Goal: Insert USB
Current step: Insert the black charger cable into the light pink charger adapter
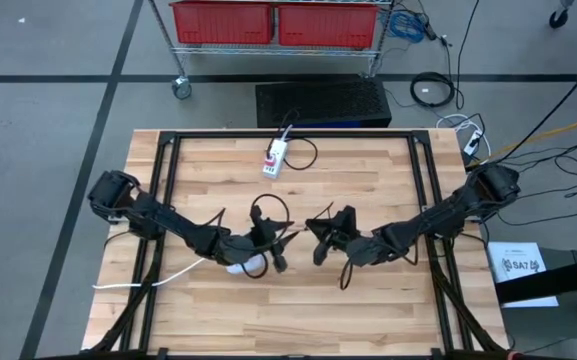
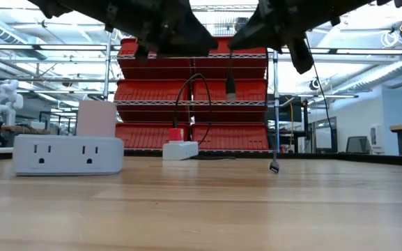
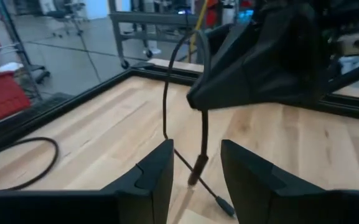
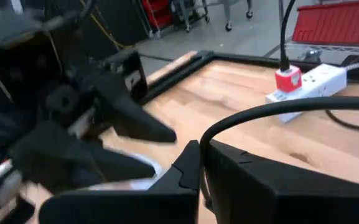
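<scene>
1. Cable [image 3: 185, 74] — pinched in the right gripper [image 4: 201, 168], jaws pressed together on it.
2. Left gripper [image 3: 195, 171] — jaws spread; the plug [image 3: 198, 169] hangs between its fingers, untouched.
3. Power strip [image 1: 275, 158] lies well beyond both grippers.

I'm working over a light wooden table [image 1: 298, 310] with a black frame [image 1: 423, 170] running along its far edge and down both sides. At the far edge, near the middle, a white power strip [image 1: 275, 159] lies flat on the boards, with a red-and-white plug in it and a black cable [image 1: 303, 152] curling off to its right. Nearer me and left of centre, a second white outlet block [image 2: 68, 154] rests on the wood; from above I can only see part of it under the left arm. A white cord [image 1: 143, 281] trails from there to the left edge.
</scene>
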Controlling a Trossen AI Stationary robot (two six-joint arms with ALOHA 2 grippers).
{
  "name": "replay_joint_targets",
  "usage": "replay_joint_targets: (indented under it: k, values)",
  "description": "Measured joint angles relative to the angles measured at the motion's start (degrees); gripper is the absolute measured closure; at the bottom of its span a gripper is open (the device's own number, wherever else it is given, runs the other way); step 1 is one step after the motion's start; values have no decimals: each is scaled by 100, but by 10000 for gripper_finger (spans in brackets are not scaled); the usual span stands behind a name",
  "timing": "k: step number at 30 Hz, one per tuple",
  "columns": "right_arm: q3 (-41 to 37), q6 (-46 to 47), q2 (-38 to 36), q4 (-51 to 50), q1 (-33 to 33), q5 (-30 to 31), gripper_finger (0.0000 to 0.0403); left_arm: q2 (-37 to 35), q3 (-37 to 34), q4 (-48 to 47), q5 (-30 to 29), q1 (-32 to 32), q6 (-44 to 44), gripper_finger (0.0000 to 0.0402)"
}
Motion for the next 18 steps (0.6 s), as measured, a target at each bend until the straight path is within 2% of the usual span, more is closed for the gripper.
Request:
replay_joint_targets:
  k: [4,10,18]
  values:
    - [0,-223,10,354,-11,234,403,133,182,-251,-250,0,-10,262]
    - [0,-387,10,616,-43,211,403,340,391,-322,-609,0,-9,262]
    - [0,-350,10,654,-43,200,403,373,583,-320,-598,42,-7,262]
